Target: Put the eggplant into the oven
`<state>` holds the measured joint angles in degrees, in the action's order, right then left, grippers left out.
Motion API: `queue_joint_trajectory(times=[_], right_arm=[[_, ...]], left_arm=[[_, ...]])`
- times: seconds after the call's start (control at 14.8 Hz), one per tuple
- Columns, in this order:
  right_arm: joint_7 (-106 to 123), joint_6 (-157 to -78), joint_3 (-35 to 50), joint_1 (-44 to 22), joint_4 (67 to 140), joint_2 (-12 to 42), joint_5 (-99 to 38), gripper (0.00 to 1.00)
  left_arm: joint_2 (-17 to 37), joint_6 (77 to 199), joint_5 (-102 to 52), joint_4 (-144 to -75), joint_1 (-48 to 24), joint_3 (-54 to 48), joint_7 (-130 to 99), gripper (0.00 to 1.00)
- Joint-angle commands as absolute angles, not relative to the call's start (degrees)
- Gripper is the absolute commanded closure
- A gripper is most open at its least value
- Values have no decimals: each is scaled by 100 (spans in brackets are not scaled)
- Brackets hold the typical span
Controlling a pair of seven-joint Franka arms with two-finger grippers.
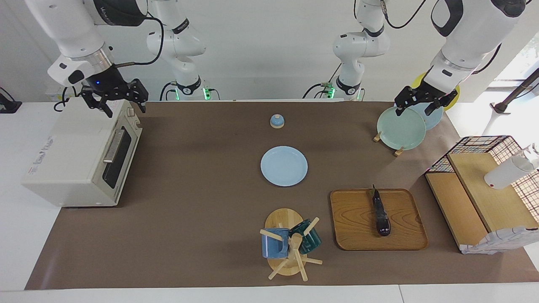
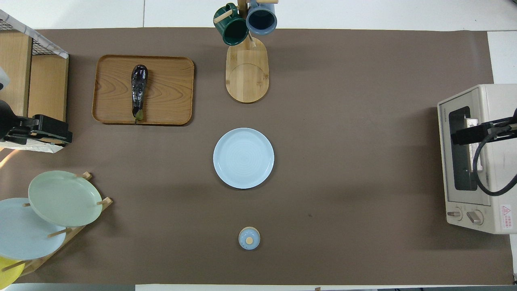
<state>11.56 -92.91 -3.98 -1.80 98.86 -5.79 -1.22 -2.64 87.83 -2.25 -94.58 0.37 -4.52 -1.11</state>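
Lying on tray (image 1: pixel 358 227), eggplant (image 1: pixel 381 214) (well apart from left claw (image 1: pixel 417 107)).

White table (image 1: pixel 25 235) covered by a brown paper mat (image 1: pixel 202 219). At centre, a round pale blue plate (image 1: pixel 284 166). Clock directions in the overhead view: cream toaster oven (image 2: pixel 478 161) at 3; small blue domed lid (image 2: pixel 249 238) at 6; wooden plate rack (image 2: pixel 60 234) at 8; rectangular wooden tray (image 2: pixel 169 89) at 10; wooden mug stand (image 2: pixel 247 76) at 12.
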Motion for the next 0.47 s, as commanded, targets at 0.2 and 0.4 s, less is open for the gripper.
queue_joint_trajectory(times=[0.2, 0.4], right_arm=[[1099, -9369, -352, -202, 9809, -536, -70, 0], [1090, -9369, -352, -202, 9809, -545, -79, 0]], left_arm=[[-281, 8754, -237, -9431, 53, -448, -158, 0], [-281, 8771, -237, -9431, 53, -448, -176, 0]])
